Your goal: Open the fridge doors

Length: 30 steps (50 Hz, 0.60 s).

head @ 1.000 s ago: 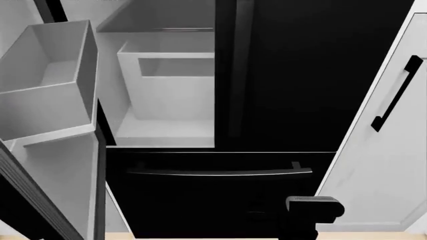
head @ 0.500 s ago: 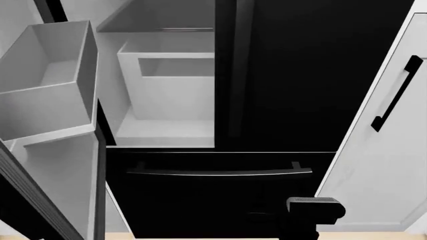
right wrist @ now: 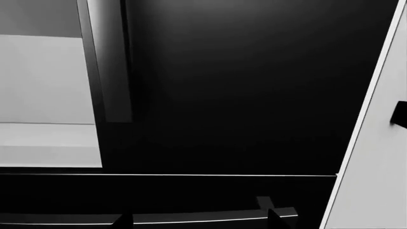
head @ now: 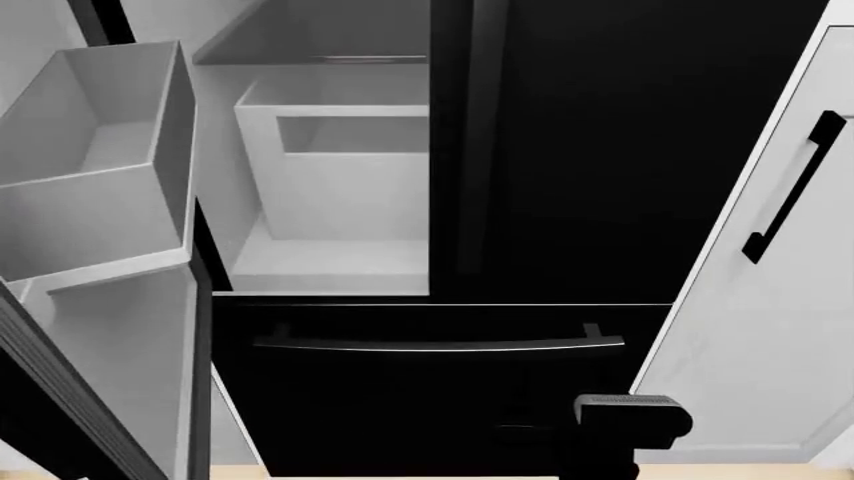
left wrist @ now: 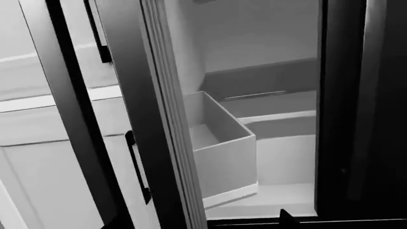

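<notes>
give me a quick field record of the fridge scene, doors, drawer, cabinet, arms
left fridge door: swung open, pale inner side with a box bin facing the camera
right fridge door: shut, vertical handle untouched
fridge interior: pale shelves, no items seen
drawer: shut, bar handle across it
white cabinet door: right of fridge
grippers: finger tips visible

Kitchen: fridge (head: 627,150), white cabinets (head: 761,330)

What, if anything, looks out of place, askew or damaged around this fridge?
Nothing looks damaged or spilled. The left glossy black fridge door stands swung open, its pale grey box-shaped bin upright and empty. The right glossy black fridge door is shut, as is the wide black drawer below.
</notes>
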### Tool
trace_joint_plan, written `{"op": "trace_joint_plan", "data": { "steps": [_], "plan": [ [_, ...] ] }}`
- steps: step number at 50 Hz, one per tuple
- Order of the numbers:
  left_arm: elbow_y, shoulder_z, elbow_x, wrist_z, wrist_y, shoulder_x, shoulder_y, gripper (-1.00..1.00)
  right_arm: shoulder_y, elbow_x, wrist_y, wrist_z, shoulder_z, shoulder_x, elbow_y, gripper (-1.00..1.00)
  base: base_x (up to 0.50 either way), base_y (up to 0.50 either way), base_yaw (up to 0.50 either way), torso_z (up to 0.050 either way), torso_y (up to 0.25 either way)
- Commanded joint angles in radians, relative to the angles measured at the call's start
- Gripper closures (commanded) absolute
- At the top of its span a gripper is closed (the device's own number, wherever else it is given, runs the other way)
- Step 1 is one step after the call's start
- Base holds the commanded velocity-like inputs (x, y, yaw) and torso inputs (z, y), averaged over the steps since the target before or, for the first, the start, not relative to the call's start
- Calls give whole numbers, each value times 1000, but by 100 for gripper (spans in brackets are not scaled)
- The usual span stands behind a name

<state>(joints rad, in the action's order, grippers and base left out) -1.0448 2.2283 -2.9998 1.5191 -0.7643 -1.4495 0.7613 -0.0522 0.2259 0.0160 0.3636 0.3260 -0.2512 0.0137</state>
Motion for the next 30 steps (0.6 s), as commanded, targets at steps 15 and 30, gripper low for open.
{"op": "trace_joint_plan", "data": {
  "steps": [15,30],
  "plan": [
    [-2,-519,606,-479,198,-121,-1,-100,0,23,-7,-2,4,-7,2,-100,0,0,0,0,0],
    [-2,-836,890,-631,304,-121,-15,-100,1,34,-11,0,5,-11,3,-100,0,0,0,0,0]
  ]
}}
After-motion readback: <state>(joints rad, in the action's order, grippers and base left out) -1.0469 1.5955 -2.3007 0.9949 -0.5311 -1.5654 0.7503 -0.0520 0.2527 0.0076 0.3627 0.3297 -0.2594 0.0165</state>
